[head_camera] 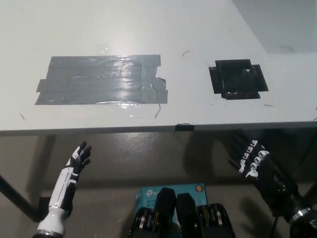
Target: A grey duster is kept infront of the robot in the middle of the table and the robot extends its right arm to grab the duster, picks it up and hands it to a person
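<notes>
A robotics lab or test room, going by a plain white counter (148, 29) marked with tape. A large patch of grey tape (101, 79) lies on it, with a black tape square (238, 79) to that patch's right. Below the counter's near edge is grey floor (138, 158) with a teal box on it.

Only flat grey tape (101, 79) and black patch (238, 79) occupy the table (148, 29).
</notes>
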